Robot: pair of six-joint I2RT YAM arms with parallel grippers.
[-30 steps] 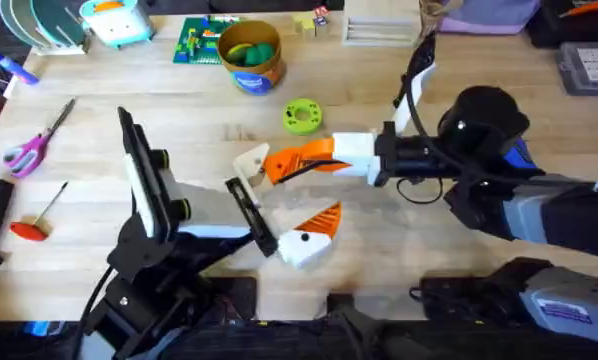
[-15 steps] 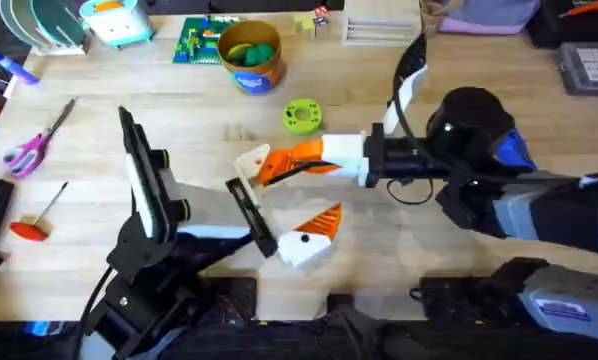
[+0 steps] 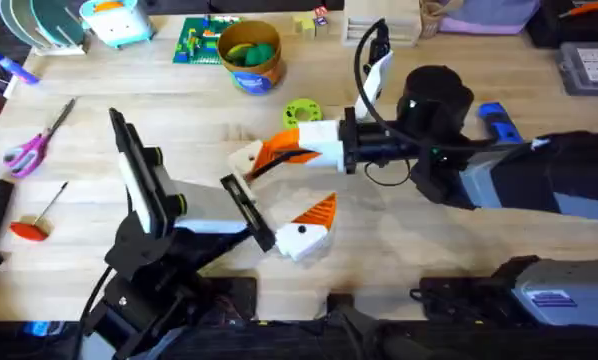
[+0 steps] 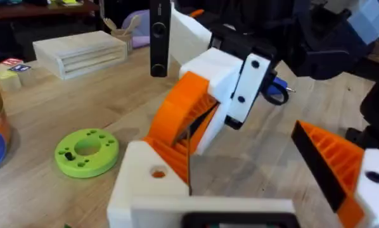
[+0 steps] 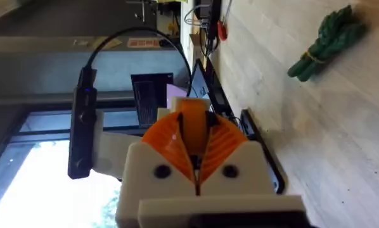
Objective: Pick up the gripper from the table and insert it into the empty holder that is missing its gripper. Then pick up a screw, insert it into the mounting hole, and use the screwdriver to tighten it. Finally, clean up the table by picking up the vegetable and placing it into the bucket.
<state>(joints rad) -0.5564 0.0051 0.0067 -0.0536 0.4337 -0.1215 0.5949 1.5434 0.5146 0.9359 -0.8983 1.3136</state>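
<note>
1. The worktop (image 3: 179, 120) is pale wood planking. On it lie scissors (image 3: 27, 148), a red-handled tool (image 3: 34, 222) and a lime ring (image 3: 301, 113).
2. The orange bucket (image 3: 250, 56) stands at the far side, beside a green brick plate (image 3: 199, 40).
3. The blue screwdriver (image 3: 498, 117) lies half hidden behind the right arm.
4. The left tool (image 3: 276, 192) is spread wide. One side is a white holder (image 4: 145, 190) with a round hole, the other carries an orange ribbed pad.
5. The right tool (image 3: 264, 160) reaches between them, its orange fingers (image 5: 170, 142) closed on the loose orange gripper piece, tips at the holder.
6. The green vegetable (image 5: 322, 41) lies on bare wood.
7. Beyond the worktop's edge, daylight comes through a window (image 5: 25, 171).
</note>
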